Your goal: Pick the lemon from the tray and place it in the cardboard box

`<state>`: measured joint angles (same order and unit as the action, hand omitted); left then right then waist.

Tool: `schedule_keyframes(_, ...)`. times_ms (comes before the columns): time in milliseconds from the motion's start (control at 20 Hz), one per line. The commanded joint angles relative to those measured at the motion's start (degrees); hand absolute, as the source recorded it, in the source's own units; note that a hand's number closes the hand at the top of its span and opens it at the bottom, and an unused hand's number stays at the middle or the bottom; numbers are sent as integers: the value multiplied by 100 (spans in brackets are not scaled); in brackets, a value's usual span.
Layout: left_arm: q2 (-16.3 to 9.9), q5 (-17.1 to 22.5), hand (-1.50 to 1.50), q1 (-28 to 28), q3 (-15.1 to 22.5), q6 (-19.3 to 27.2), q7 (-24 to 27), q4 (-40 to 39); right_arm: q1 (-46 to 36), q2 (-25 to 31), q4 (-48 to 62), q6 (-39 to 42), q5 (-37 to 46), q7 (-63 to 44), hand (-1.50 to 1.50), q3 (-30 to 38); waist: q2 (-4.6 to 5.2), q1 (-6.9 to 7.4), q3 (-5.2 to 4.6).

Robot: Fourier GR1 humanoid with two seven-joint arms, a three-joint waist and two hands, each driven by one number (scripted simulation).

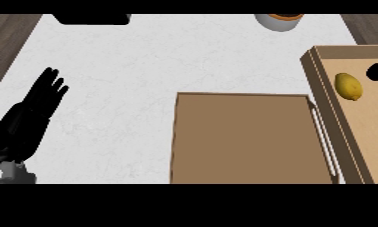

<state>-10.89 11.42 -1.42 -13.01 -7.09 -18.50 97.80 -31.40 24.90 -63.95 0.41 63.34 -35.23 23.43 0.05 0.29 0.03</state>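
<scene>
The yellow lemon (pixel 348 86) lies on the floor of the wooden tray (pixel 316 68), which stands at the right edge of the white counter. The cardboard box (pixel 244 141) sits in the middle front, just left of the tray, with a narrow gap between them. My left hand (pixel 33 111) rests open at the far left with fingers pointing up, far from both. A small black shape at the right edge, just right of the lemon, looks like part of my right hand (pixel 372 72); most of it is cut off by the view's edge.
A grey bowl (pixel 279 21) with something orange inside stands at the back, right of centre. A black object (pixel 92 19) sits at the back left. Dark wooden floor shows past the counter's left and right edges.
</scene>
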Motion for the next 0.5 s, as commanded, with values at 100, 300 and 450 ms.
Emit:
schedule_keyframes(100,4,-62,0,-288,7,162,-191,-54,401,-86,691,-355,-565,713,-150,265,4,-8,1)
schedule_keyframes(300,-31,-70,0,-173,-57,-9,121,-302,417,-259,509,-1146,-808,1313,-150,277,3,-4,0)
schedule_keyframes(450,-66,-4,0,-122,-91,65,-130,36,346,-345,-200,-1603,-1264,1323,-150,739,-35,-45,4)
